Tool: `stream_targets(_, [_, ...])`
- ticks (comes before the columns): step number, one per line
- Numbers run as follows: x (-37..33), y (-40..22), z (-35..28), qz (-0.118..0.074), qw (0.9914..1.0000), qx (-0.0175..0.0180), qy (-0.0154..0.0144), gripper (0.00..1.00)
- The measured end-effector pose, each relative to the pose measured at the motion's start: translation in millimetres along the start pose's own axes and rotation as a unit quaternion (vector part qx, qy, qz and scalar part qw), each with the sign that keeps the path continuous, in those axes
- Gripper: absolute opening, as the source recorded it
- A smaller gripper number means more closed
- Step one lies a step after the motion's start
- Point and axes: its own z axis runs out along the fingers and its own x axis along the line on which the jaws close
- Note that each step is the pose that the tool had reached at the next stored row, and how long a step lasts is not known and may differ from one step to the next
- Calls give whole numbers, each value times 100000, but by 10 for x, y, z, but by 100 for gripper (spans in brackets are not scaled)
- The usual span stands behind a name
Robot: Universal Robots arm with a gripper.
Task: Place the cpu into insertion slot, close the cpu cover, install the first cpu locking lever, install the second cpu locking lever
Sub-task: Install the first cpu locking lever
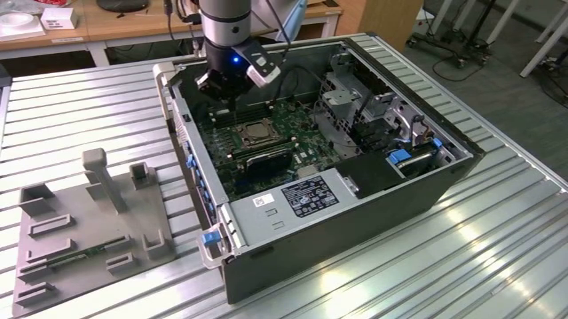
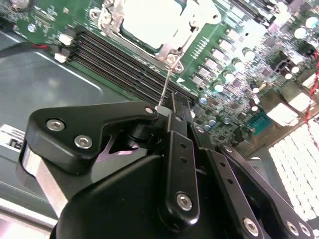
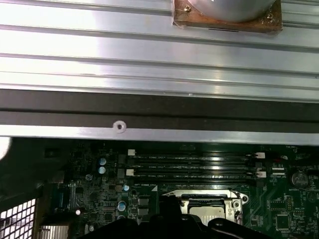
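Note:
The open computer case (image 1: 373, 219) lies on the slatted table, its green motherboard facing up. The insertion slot (image 1: 253, 133) holds the cpu (image 2: 152, 20), whose pale silver top shows through the window of the cpu cover (image 2: 112, 17); the cover lies flat over it. In the first wrist view the same cover (image 3: 202, 195) frames the cpu (image 3: 209, 213). A thin wire locking lever (image 2: 166, 82) rises from the socket's corner up to my gripper (image 2: 174, 112). The gripper (image 1: 228, 100) hangs just behind the socket, and its black fingers are together at the lever's end.
Long black memory slots (image 2: 124, 67) run beside the socket under the gripper. The case wall (image 1: 182, 116) stands close on the exterior view's left, and a drive cage (image 1: 350, 100) on its right. A grey fixture tray (image 1: 89, 226) sits on the table beside the case.

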Motion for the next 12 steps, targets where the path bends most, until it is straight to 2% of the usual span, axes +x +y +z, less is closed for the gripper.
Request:
stream_targets(4, [-68,-2,5,3,100000,-3,1,11])
stream_targets(12, [-78,-2,6,0,100000,2,-2,11])
